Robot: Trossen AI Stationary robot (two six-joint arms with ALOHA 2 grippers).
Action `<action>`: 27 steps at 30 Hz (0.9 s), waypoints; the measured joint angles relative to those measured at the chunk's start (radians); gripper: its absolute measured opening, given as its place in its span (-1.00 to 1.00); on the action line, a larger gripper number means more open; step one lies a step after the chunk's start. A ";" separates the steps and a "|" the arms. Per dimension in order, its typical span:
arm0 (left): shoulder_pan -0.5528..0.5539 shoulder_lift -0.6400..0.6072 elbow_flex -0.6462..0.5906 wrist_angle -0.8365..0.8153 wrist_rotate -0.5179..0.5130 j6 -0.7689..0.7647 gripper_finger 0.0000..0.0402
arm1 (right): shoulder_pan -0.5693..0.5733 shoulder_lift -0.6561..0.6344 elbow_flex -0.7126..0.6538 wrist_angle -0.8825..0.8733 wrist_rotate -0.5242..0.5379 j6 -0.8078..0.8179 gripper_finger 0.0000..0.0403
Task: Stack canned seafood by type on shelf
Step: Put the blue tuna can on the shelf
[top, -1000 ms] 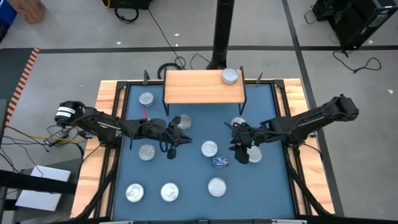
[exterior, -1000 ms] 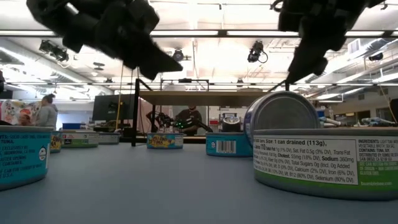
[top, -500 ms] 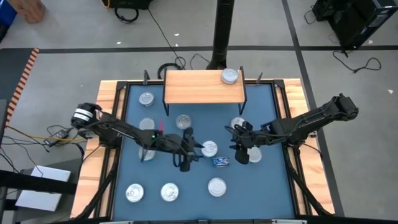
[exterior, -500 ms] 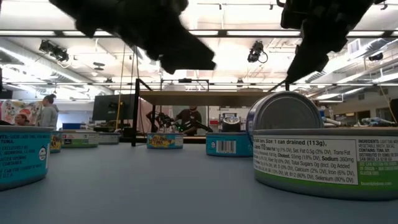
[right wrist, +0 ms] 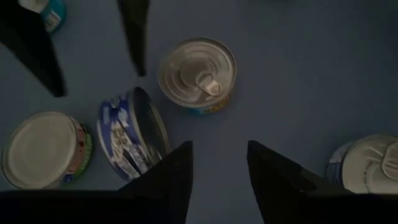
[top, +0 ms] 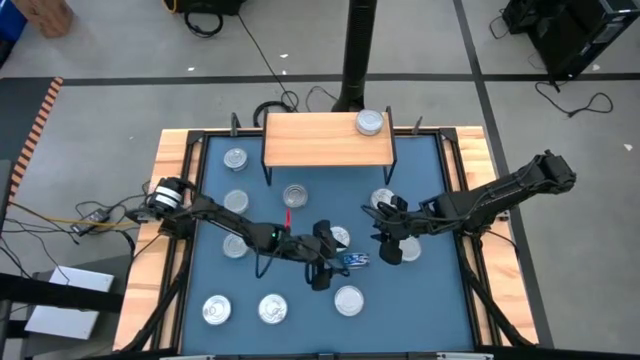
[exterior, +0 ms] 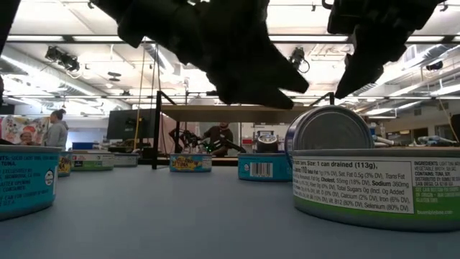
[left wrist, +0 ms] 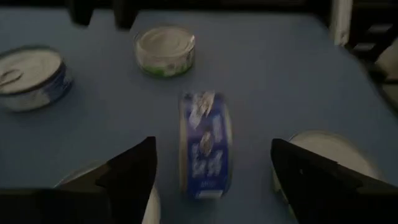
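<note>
The tins are small, stiff and fairly heavy for their size, with slick metal tops, so a hold across the side wall looks safer than one on the lid. Nearest the front edge of the tabletop lie three flat tins. Just beyond them the left gripper hangs over a blue tin on its edge, fingers wide apart and empty; that tin may roll, so I judge it should be pinched across its two flat faces. The right gripper hovers beside it with its fingers parted too, holding nothing. Farther back stands the shelf, bearing one tin at its right end
</note>
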 joint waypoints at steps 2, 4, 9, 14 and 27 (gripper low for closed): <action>-0.006 0.009 0.011 0.013 -0.032 0.001 0.65 | 0.006 0.000 0.000 -0.002 0.000 0.000 -0.21; -0.010 0.010 0.008 0.008 -0.048 0.001 0.67 | 0.011 0.000 0.000 0.002 0.008 0.000 -0.21; -0.013 0.027 0.008 0.020 -0.069 -0.001 0.68 | 0.022 0.000 0.000 0.000 0.026 0.000 -0.21; -0.014 0.034 0.008 0.021 -0.109 -0.001 0.68 | 0.022 0.000 0.000 0.005 0.026 0.000 -0.21; -0.018 0.138 0.120 -0.029 -0.056 0.000 0.68 | 0.020 0.000 0.000 0.017 0.028 -0.018 -0.21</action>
